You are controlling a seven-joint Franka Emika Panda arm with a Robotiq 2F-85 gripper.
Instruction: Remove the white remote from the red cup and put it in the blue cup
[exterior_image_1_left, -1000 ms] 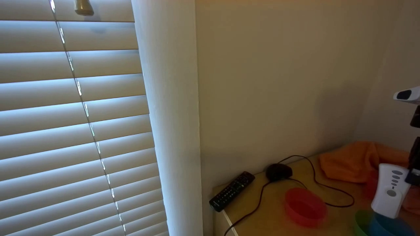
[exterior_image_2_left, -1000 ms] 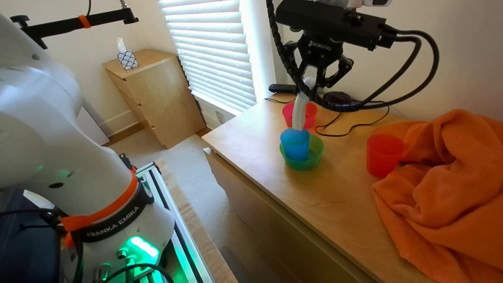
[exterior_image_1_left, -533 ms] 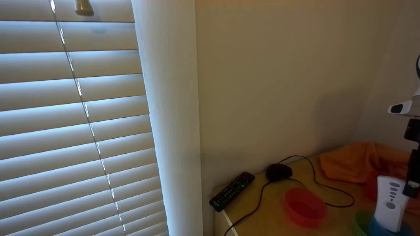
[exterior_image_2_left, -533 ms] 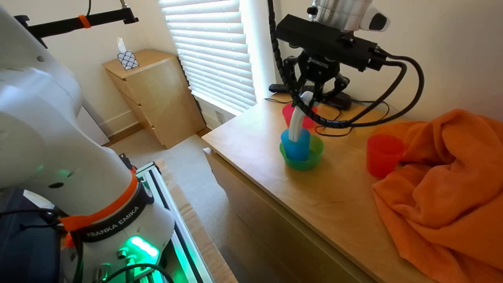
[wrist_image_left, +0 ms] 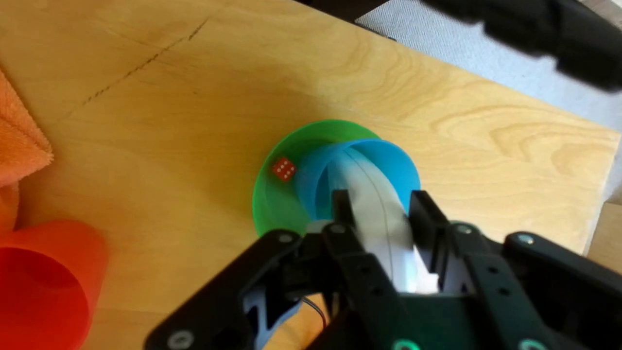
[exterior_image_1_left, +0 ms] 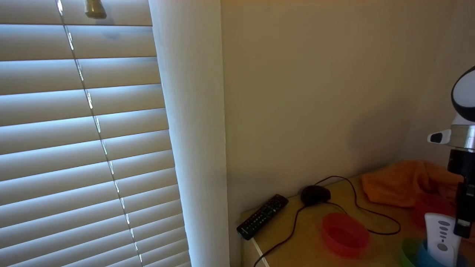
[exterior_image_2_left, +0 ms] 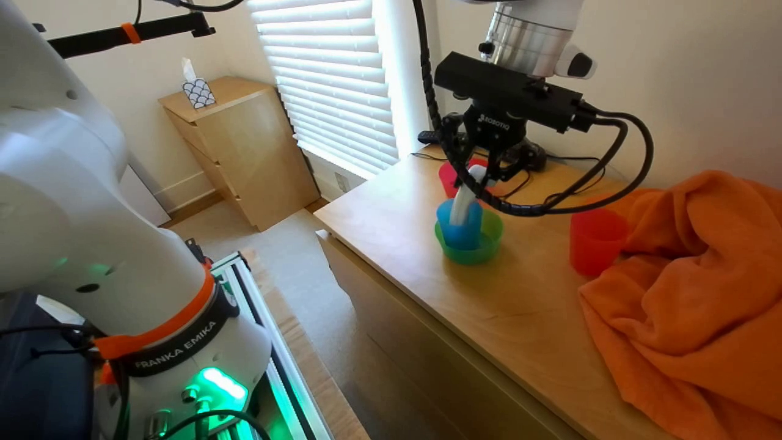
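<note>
My gripper [wrist_image_left: 378,206] is shut on the white remote [wrist_image_left: 376,194], one finger on each side. The remote also shows in both exterior views [exterior_image_1_left: 441,237] [exterior_image_2_left: 465,205], with grey buttons on its face. It stands tilted, its lower part inside the blue cup [exterior_image_2_left: 459,237], its upper end between my fingers [exterior_image_2_left: 482,177]. Whether its lower end touches the cup bottom is hidden. The blue cup [wrist_image_left: 406,170] stands inside a green bowl [wrist_image_left: 277,209]. A red cup [exterior_image_2_left: 599,241] stands by the orange cloth; it also shows in the wrist view [wrist_image_left: 53,287].
A second, pinkish-red cup [exterior_image_1_left: 345,235] stands behind the blue cup. A black remote [exterior_image_1_left: 262,217] and a black device with a cable [exterior_image_1_left: 315,194] lie near the wall. An orange cloth [exterior_image_2_left: 702,275] is heaped at one side. A red die [wrist_image_left: 284,169] lies in the green bowl.
My gripper has moved down with the white remote. The remote's lower end went from about the blue cup's rim to well inside it, and the remote leans more. The cups have not moved.
</note>
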